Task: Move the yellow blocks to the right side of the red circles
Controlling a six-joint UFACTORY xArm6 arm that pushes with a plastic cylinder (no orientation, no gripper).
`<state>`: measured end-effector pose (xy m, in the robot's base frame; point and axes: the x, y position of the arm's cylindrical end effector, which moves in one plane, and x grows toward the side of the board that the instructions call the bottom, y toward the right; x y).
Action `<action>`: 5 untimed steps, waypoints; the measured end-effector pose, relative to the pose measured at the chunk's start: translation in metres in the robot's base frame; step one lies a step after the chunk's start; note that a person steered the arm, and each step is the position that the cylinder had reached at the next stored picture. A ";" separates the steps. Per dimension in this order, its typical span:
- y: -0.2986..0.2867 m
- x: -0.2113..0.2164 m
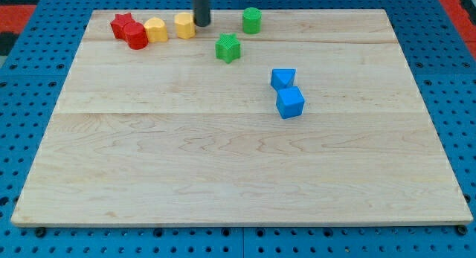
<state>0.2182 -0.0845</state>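
- My tip (201,24) is a bare rod end with no fingers to spread or pinch; it stands just at the right edge of a yellow block (184,25), touching it or nearly so, I cannot tell which.
- That yellow block sits near the top edge of the wooden board (238,169).
- A second yellow block (155,29) lies just to its left, close beside it.
- Left again, touching the second yellow one, is a red round block (137,36), with a red star block (122,24) pressed against it on the far left.
- Right of the first yellow block, past the rod, stands a green cylinder (252,20).
- Below and right of that yellow block lies a green star block (227,47).
- Well apart, further down and right, a blue triangular block (282,78) touches a blue cube (290,102).
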 end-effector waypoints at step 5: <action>0.091 -0.003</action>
